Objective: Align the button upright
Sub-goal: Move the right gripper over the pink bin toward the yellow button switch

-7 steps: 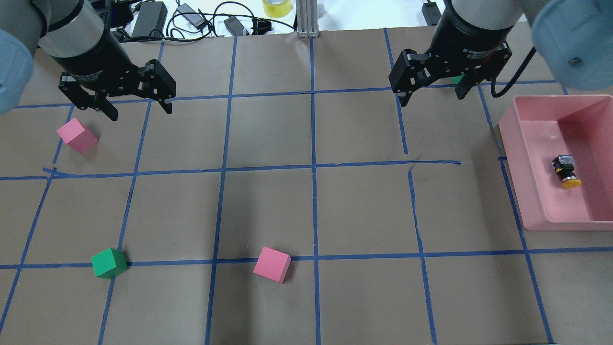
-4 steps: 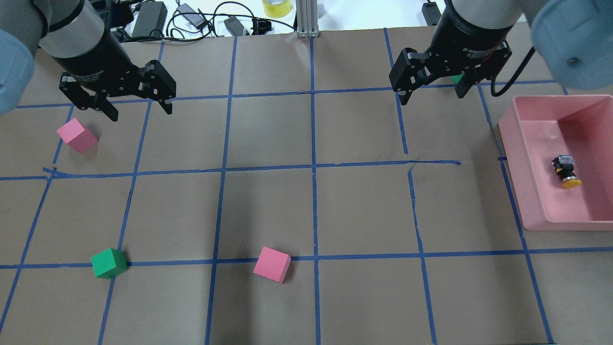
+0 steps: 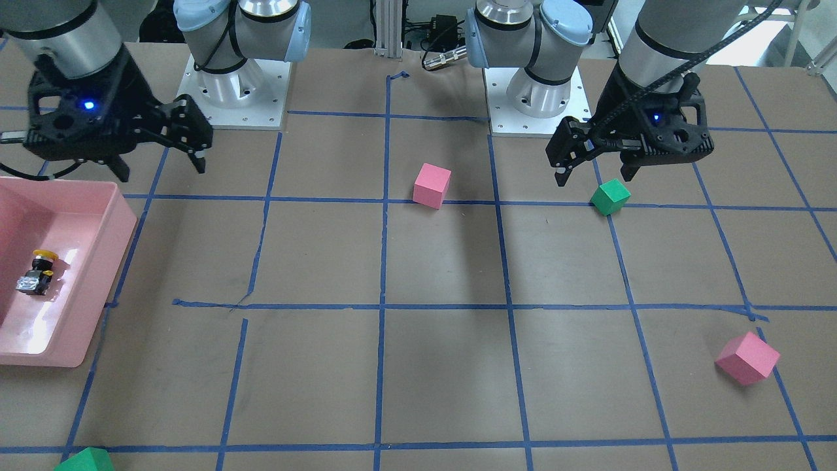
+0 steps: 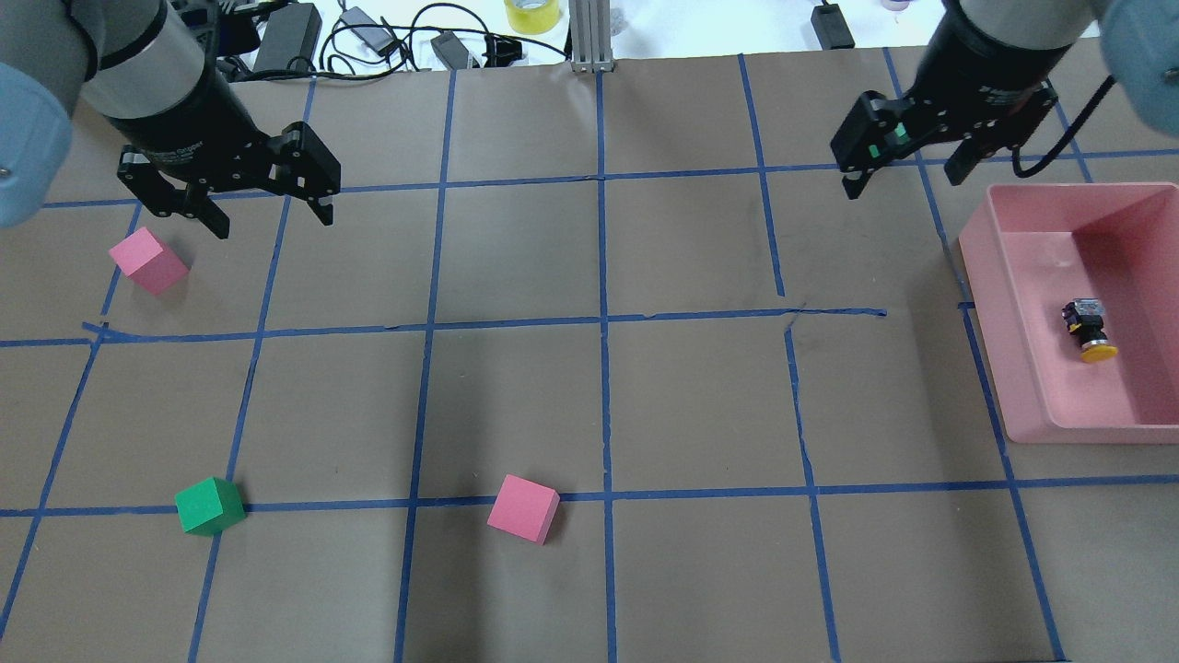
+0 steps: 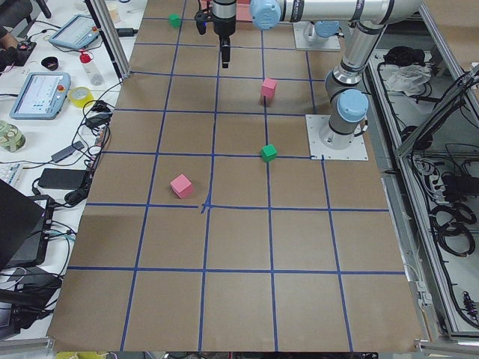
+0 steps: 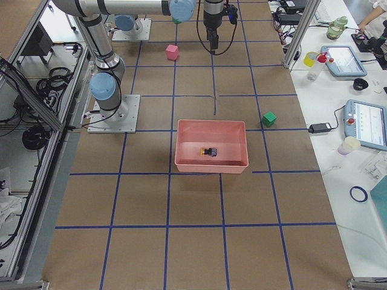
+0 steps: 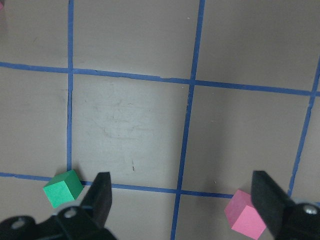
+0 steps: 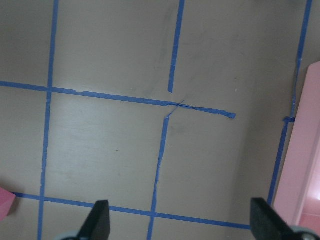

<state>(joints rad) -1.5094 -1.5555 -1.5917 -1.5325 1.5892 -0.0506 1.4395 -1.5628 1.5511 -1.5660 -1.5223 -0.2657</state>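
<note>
The button [image 4: 1090,329] has a yellow cap, a black body and a silvery base. It lies on its side inside the pink bin [image 4: 990,313], cap toward the near side in the overhead view. It also shows in the front view [image 3: 39,273] and the right side view [image 6: 208,151]. My right gripper [image 4: 903,180] is open and empty, hanging above the table just left of the bin's far corner, apart from the button. My left gripper [image 4: 272,219] is open and empty over the far left of the table.
A pink cube [image 4: 147,261] lies near my left gripper, a green cube [image 4: 209,505] and a second pink cube [image 4: 523,508] near the front. Another green cube [image 4: 892,138] shows behind my right gripper. Cables and a tape roll [image 4: 531,14] lie past the far edge.
My right gripper has moved to the right, toward the pink bin, still open. The left gripper, the button and the cubes have not moved.
</note>
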